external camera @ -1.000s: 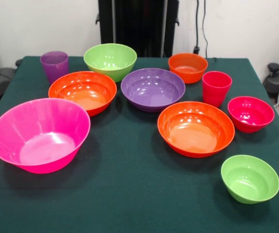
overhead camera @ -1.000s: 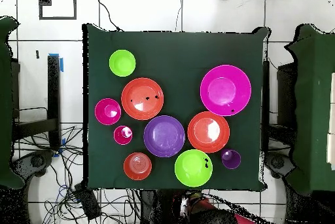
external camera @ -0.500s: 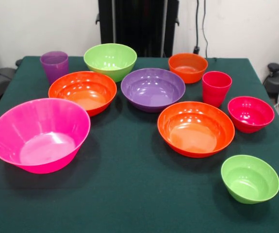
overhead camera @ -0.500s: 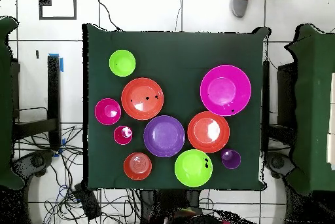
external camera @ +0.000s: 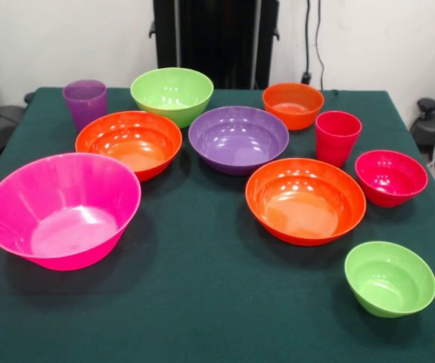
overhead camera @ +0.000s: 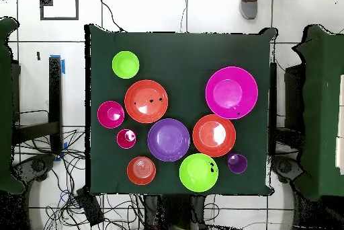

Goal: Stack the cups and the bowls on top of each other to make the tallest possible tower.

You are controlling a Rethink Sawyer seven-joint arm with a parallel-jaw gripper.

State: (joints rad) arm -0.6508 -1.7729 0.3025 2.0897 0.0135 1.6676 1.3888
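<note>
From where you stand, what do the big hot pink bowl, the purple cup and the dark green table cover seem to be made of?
Big hot pink bowl: probably glossy plastic; it shows bright highlights. Purple cup: seemingly translucent plastic; its wall looks see-through. Dark green table cover: apparently matte cloth, without shine.

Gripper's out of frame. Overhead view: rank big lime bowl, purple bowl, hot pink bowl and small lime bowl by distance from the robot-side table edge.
1. big lime bowl, bottom, right at that edge.
2. purple bowl, middle.
3. hot pink bowl, right side.
4. small lime bowl, upper left.
</note>
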